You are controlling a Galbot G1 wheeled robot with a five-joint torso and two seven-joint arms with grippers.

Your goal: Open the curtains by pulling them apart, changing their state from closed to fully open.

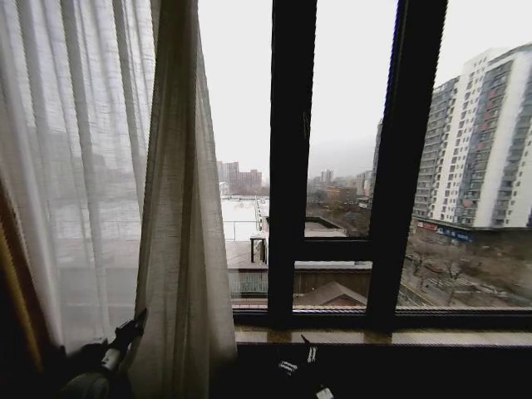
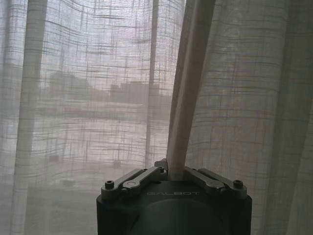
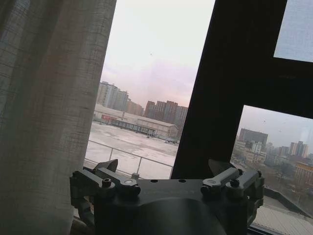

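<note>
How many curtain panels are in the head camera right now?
1: the curtain hangs bunched at the left of the window, its fold pinched in the left gripper. A second panel may be out of frame.

All the light came from outside, a flat grey overcast sky behind the window frame [image 1: 293, 166], which stood as a black silhouette. The sky was blown out to near white at the top. The curtains [image 1: 91, 166] glowed softly where daylight passed through the weave and turned beige-grey in the bunched folds. The room's near edge below the sill was almost black, with little detail. Far buildings looked hazy, and straight lines bowed slightly toward the head view's edges.
</note>
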